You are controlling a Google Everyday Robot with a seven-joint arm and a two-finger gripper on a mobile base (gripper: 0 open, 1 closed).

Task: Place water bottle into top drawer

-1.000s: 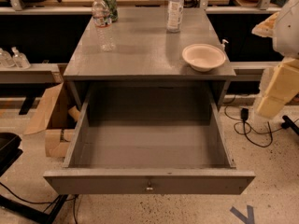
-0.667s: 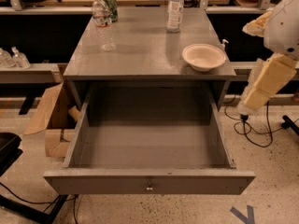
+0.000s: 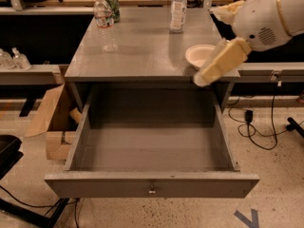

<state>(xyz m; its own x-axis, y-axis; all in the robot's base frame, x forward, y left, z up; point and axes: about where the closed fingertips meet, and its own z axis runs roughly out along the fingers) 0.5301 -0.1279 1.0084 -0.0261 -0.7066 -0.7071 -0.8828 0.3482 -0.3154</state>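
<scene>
The table (image 3: 142, 56) is grey. The water bottle (image 3: 105, 25) stands up on the back left of the table. It is far from the gripper (image 3: 205, 76). A green can (image 3: 113, 4) is just behind the bottle. A second bottle (image 3: 178, 8), with a big white label, stands at the back, more to the right. A white bowl (image 3: 198, 55) sits near the right edge of the table.

The drawer (image 3: 152, 188) is pulled all the way out. It has a small knob (image 3: 152, 190) in the middle of its front.

The arm (image 3: 263, 18) comes in from the top right. The gripper hangs over the front right corner of the table, right by the bowl, and hides part of it. It is spread wide open. It holds nothing that I can see.

A brown box (image 3: 54, 122) is on the floor at the left.
</scene>
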